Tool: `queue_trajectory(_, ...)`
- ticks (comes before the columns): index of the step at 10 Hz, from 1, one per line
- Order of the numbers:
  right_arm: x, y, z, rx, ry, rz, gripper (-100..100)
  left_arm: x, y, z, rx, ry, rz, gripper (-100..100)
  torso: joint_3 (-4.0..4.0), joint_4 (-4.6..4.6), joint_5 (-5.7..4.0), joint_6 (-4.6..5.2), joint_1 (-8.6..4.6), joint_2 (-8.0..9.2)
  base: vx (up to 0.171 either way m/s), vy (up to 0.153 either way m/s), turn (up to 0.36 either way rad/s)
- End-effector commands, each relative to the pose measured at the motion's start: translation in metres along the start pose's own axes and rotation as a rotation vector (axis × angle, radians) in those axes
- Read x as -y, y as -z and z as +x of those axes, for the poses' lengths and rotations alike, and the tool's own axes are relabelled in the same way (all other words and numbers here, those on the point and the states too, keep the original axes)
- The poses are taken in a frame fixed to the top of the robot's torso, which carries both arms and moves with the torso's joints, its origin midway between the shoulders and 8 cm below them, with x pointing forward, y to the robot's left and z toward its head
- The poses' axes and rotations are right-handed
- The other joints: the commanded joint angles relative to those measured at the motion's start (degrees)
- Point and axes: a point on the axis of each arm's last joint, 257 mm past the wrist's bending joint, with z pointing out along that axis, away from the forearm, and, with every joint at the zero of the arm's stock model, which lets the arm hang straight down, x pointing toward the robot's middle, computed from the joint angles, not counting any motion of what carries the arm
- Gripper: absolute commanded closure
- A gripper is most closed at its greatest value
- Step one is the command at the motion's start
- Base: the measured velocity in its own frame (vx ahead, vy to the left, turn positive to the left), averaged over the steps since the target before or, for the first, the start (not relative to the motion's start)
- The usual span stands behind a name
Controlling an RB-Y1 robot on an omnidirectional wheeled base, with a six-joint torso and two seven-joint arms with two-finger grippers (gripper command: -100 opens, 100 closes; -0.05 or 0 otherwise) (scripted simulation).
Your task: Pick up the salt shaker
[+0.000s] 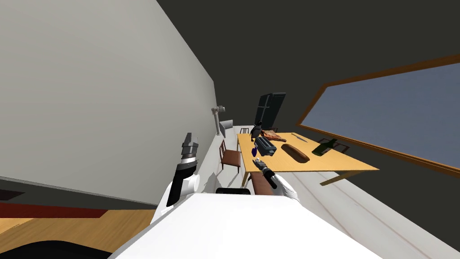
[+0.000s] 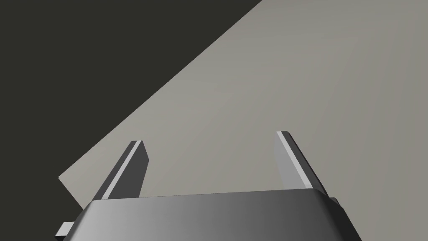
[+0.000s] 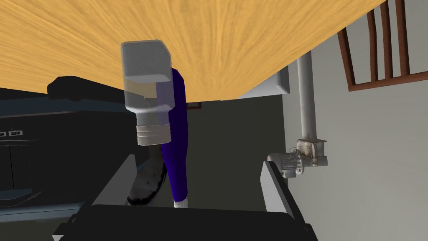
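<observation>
Right wrist view is showing the right gripper (image 3: 197,161) holding its fingers spread, pinching nothing. The salt shaker (image 3: 148,96), clear-bodied with a grey cap, is standing on the wooden tabletop (image 3: 234,37) just beyond the fingertips, nearer the finger beside the dark appliance (image 3: 62,138), with a blue object (image 3: 179,138) close behind it. The left gripper (image 2: 210,138) is pointing away from the tabletop, its fingers spread too.
</observation>
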Motion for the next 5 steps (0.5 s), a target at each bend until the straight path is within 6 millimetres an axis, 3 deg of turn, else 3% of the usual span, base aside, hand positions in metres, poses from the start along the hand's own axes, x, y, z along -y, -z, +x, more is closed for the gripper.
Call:
queue_trajectory(1, 0.016, -0.003, 0.006, -0.028, 0.047, 0.030, -100, 0.000, 0.000, 0.000, 0.000, 0.000, 0.000, 0, 0.00, 0.00, 0.00, 0.00, 0.00, 0.00, -0.014, -0.039, 0.166)
queue_trajectory(5, 0.049, -0.004, 0.025, -0.094, 0.119, 0.088, -100, 0.000, 0.000, 0.000, 0.000, 0.000, 0.000, 0, 0.00, 0.00, 0.01, 0.00, 0.05, 0.00, -0.013, -0.024, 0.127)
